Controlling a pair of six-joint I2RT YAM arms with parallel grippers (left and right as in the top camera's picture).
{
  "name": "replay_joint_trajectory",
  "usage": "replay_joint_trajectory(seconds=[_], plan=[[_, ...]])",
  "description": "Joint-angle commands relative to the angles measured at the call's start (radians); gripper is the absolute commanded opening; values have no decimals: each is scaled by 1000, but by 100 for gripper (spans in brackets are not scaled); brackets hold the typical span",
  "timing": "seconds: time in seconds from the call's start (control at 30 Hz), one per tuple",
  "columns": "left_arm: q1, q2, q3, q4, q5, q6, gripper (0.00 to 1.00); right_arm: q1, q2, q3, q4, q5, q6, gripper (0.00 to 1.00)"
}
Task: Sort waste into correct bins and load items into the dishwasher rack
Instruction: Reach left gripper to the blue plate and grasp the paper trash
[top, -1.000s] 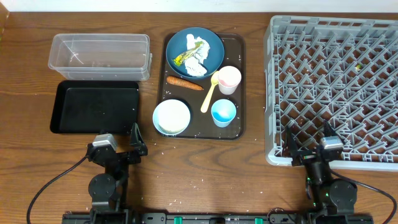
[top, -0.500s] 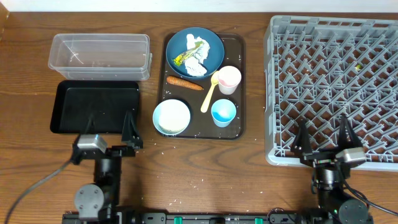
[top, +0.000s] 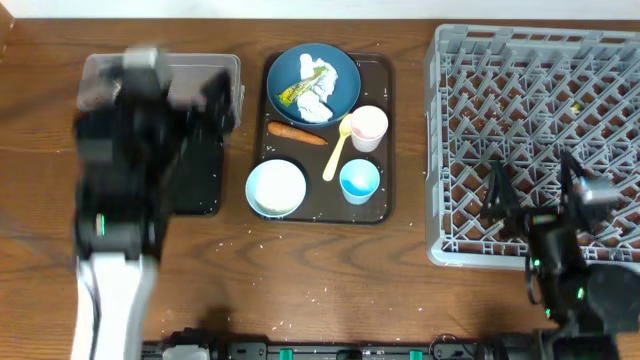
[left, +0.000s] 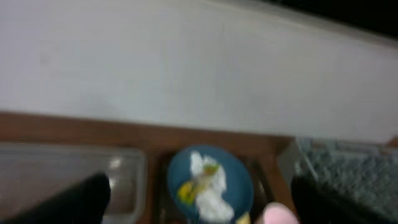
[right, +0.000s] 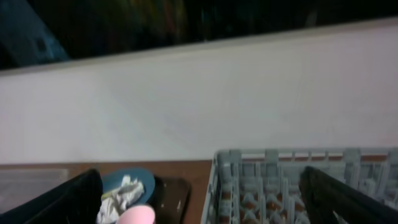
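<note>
A dark blue plate (top: 343, 72) holds crumpled white paper (top: 318, 102) and a yellow-green wrapper (top: 292, 95). An orange carrot (top: 296, 132), pink cup (top: 368, 127), yellow spoon (top: 336, 158), small light blue cup (top: 359, 181) and light blue bowl (top: 275, 187) lie near it. My left gripper (top: 200, 100) is blurred, raised over the clear tub (top: 100, 75) and black tray (top: 205, 190), open and empty. My right gripper (top: 533, 190) is open and empty over the front of the grey rack (top: 540, 90). The plate (left: 239, 186) shows in the left wrist view.
The dishes sit on a dark brown serving tray (top: 385, 95) between the bins and the rack. Small white specks (top: 320, 292) dot the wooden table near the front. A white wall runs behind the table in both wrist views.
Both arms rose from the table's front edge. The left arm swung up and back over the black tray and tub. The right arm lifted over the rack's front.
</note>
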Motion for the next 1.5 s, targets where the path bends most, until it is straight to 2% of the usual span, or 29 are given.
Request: replay_joint_trajectory(seconds=[0.0, 0.2, 0.33, 0.7, 1.47], plan=[[-53, 262, 296, -130, 37, 26, 95, 6, 113, 128, -95, -33, 10, 99], [-164, 709, 785, -433, -120, 85, 95, 6, 287, 274, -291, -73, 10, 99], [-229, 931, 963, -531, -198, 116, 95, 6, 341, 281, -316, -76, 11, 99], [-288, 1182, 974, -456, -203, 143, 95, 6, 367, 280, -402, -81, 10, 99], [-317, 1392, 970, -448, -208, 143, 95, 6, 367, 280, -443, -81, 10, 99]])
